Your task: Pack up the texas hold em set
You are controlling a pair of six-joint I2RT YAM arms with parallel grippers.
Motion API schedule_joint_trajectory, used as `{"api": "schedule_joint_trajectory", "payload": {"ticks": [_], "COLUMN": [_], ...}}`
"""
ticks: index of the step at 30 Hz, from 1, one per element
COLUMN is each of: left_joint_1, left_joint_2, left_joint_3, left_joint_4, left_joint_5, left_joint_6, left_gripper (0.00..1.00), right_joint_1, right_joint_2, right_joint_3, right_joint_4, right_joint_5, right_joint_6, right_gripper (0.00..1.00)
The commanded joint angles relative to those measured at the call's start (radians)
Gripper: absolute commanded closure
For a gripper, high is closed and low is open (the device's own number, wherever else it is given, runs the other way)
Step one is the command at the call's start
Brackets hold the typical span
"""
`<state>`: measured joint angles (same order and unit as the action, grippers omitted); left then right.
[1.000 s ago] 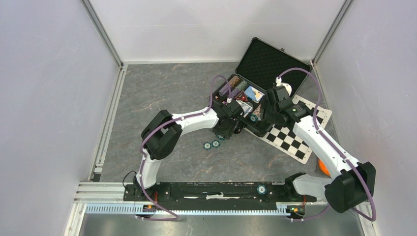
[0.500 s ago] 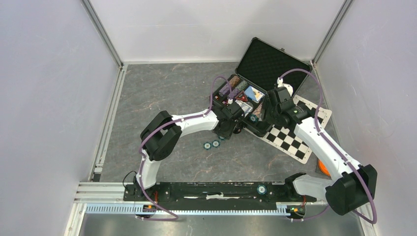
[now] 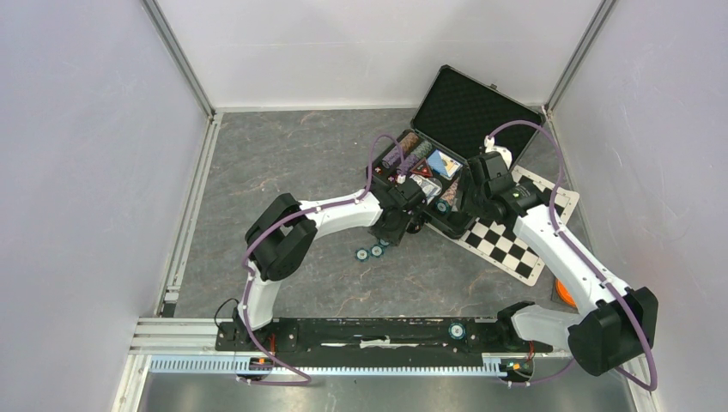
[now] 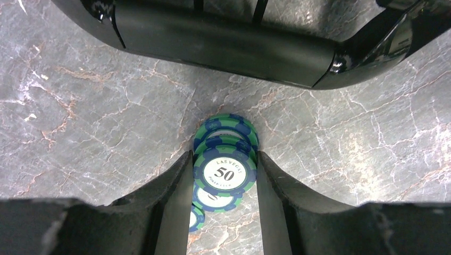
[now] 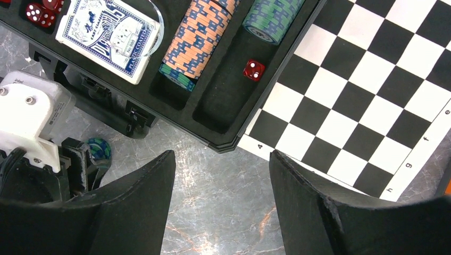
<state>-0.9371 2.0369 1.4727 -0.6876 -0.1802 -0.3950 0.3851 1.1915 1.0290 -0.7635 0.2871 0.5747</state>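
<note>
Left wrist view: a stack of blue-green chips is pinched between the fingers of the left gripper, which is partly closed on it, low over the grey table near the black case. The right gripper is held wide open and empty above the case's corner. A card deck, chip rows and a red die are seated inside, and a checkered mat is met by that edge.

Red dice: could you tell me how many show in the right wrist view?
3. One die lies in the case slot holding the teal chips; two dice sit in the compartment left of the card deck. More may be hidden.
</note>
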Motion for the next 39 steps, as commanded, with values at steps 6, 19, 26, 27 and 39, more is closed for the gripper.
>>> {"api": "schedule_joint_trajectory", "payload": {"ticks": [6, 19, 26, 27, 39], "left_joint_1": [-0.001, 0.003, 0.003, 0.003, 0.001], "left_joint_2": [-0.058, -0.1, -0.137, -0.152, -0.288], "left_joint_3": [0.091, 0.204, 0.205, 0.191, 0.047], "left_joint_4": [-0.081, -0.104, -0.078, -0.064, 0.079], "left_joint_5": [0.006, 0.076, 0.175, 0.213, 0.376], "left_joint_6": [0.002, 0.029, 0.117, 0.135, 0.271], "left_gripper": [0.69, 0.69, 0.68, 0.68, 0.66], "right_joint_1": [-0.006, -0.165, -0.212, -0.213, -0.21], "right_joint_2": [-0.021, 0.007, 0.064, 0.073, 0.133], "right_joint_3": [-0.025, -0.137, -0.153, -0.161, -0.274], "right_joint_4": [0.052, 0.264, 0.363, 0.376, 0.574], "right_joint_5": [-0.047, -0.527, -0.774, -0.809, -1.082], "right_joint_6": [-0.018, -0.065, -0.015, -0.002, 0.133], "right_gripper": [0.29, 0.37, 0.43, 0.44, 0.46]}}
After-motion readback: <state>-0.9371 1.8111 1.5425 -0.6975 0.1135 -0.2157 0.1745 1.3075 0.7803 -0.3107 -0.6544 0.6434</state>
